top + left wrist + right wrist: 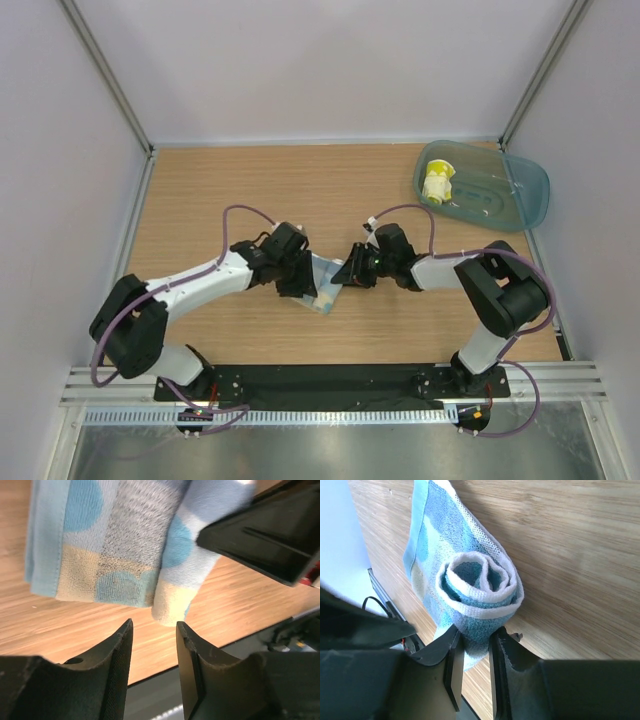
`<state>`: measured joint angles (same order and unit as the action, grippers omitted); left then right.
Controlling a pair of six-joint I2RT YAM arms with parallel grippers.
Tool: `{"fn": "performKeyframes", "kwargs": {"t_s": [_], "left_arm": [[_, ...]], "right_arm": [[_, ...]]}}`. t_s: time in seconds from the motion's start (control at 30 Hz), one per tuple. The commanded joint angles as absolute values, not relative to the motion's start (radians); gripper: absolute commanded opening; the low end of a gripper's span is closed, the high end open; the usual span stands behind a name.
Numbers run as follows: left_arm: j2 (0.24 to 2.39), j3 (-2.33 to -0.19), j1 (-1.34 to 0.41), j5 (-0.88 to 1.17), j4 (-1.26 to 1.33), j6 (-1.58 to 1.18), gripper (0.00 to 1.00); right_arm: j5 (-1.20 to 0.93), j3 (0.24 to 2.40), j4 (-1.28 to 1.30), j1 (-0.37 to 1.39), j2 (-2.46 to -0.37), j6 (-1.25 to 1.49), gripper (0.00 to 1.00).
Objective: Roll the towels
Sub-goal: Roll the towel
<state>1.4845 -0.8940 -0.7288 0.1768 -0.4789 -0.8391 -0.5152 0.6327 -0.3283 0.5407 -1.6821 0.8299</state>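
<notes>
The wooden table (350, 200) takes up most of the room in front of me. Both arms bend inward over it from the near edge, the left arm (190, 285) from 8 o'clock and the right arm (480, 280) from 4 o'clock. A translucent teal tray (520, 195) sits far off at 2 o'clock, by the right wall. The yellow towel (438, 183) lies in it as a small bundle, toward its left side.

The blue towel (325, 290) is on the wood just short of the table's middle, toward 6 o'clock, between the two wrists. Its one end is curled into a loose spiral. The rest of it lies flatter on the boards.

The right gripper (475, 645) comes in from 3 o'clock of that towel. Its fingers (452, 670) stand narrowly apart with the lower edge of the spiral pinched between them. The left gripper (154, 627) is at the towel's 9 o'clock. Its fingers (117, 650) are parted with nothing between them, their tips just short of the cloth's near edge.
</notes>
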Motion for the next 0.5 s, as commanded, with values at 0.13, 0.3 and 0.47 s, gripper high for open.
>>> {"fn": "performKeyframes", "kwargs": {"t_s": [0.13, 0.3, 0.47], "left_arm": [[1.42, -1.1, -1.021, -0.362, -0.66, -0.689, 0.41], [1.528, -1.169, -1.178, -0.495, -0.683, -0.664, 0.41], [1.673, -1.216, -1.229, -0.558, -0.716, -0.692, 0.42]], "right_arm": [[-0.474, 0.695, -0.19, 0.552, -1.643, 0.818, 0.27], [-0.479, 0.736, -0.12, 0.554, -1.651, 0.818, 0.27], [-0.483, 0.749, -0.101, 0.554, -1.654, 0.818, 0.26]]}}
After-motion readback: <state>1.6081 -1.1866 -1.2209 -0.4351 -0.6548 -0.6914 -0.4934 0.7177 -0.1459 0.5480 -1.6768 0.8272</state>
